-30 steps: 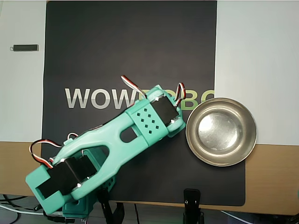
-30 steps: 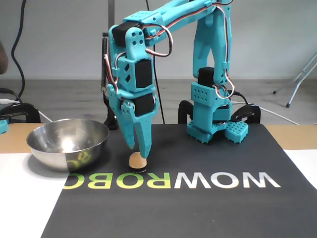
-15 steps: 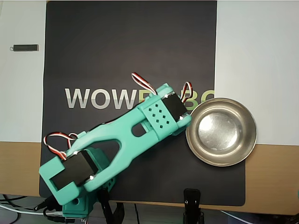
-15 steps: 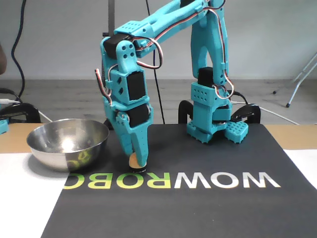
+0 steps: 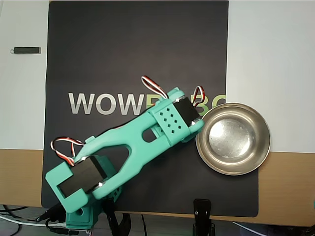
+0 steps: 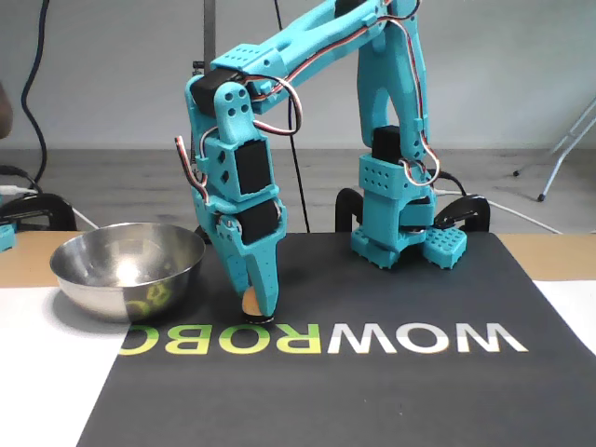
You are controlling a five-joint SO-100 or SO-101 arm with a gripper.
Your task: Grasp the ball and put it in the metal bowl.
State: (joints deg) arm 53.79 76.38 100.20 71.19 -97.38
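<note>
Claw [image 6: 251, 307] is open around the ball [image 6: 250, 303] low at centre-left of the fixed view, we are judging, with the metal bowl [image 6: 127, 268] lying just beside it to frame left.

Arm [image 6: 307, 56]: teal, base clamped at the back of a black mat [image 6: 391, 372], reaching down toward the mat's left part.
Gripper [image 6: 253, 310]: pointing down, jaws open around the ball [image 6: 250, 303], tips at the mat.
Ball: peach-orange, only partly visible between the jaws.
Bowl [image 6: 128, 268]: shiny steel, just left of the gripper, on the bench.
Mat lettering: "WOWROBO", seen upside down.
</note>
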